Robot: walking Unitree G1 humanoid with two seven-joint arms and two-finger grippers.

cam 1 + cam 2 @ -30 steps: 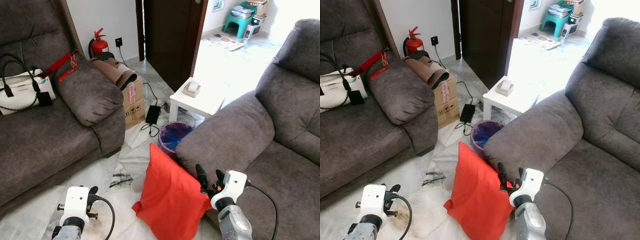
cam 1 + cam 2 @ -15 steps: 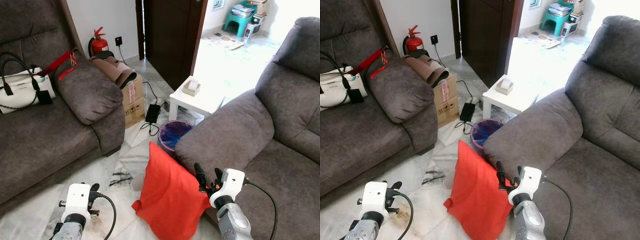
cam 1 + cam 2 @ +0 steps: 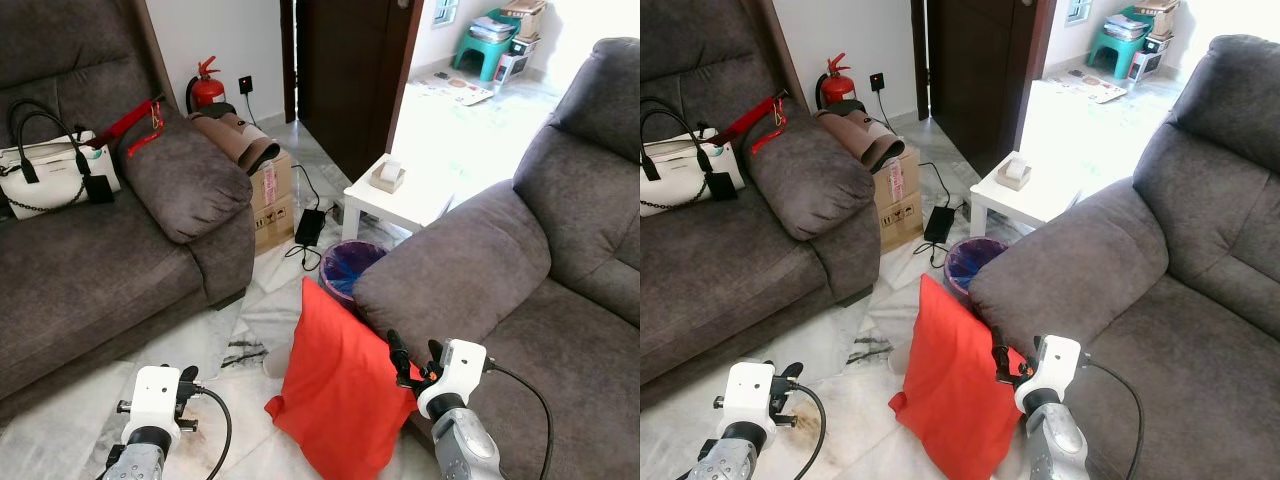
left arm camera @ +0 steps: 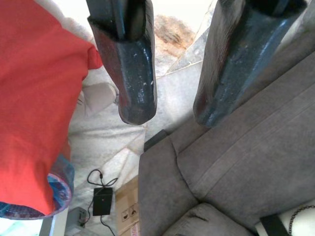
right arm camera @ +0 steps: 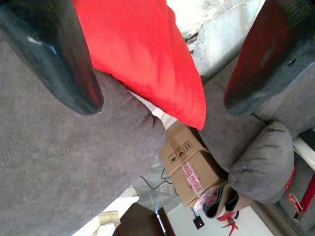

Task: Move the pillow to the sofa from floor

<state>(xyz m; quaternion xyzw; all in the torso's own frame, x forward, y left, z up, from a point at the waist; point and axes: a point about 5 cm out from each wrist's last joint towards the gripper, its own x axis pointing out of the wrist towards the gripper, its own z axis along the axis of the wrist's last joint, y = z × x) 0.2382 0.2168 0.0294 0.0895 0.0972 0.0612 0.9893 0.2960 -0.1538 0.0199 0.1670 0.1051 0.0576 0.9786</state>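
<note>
Left eye view: pillow (image 3: 340,385) on floor (image 3: 240,330), leaning vs right sofa (image 3: 500,290). R claw (image 3: 412,360) spread wide, at pillow's top edge. L claw (image 3: 185,385) released, left of pillow.

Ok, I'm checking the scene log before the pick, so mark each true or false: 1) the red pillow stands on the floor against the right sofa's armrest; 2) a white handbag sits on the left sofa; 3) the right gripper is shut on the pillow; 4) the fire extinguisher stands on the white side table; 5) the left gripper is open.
1) True: the red pillow leans on the right sofa armrest, its lower edge on the floor.
2) True: the white handbag sits on the left sofa.
3) False: the right gripper is open, fingers either side of the pillow's edge.
4) False: the fire extinguisher stands on the floor by the wall; the white side table holds a small box.
5) True: the left gripper is open, low over the floor.
</note>
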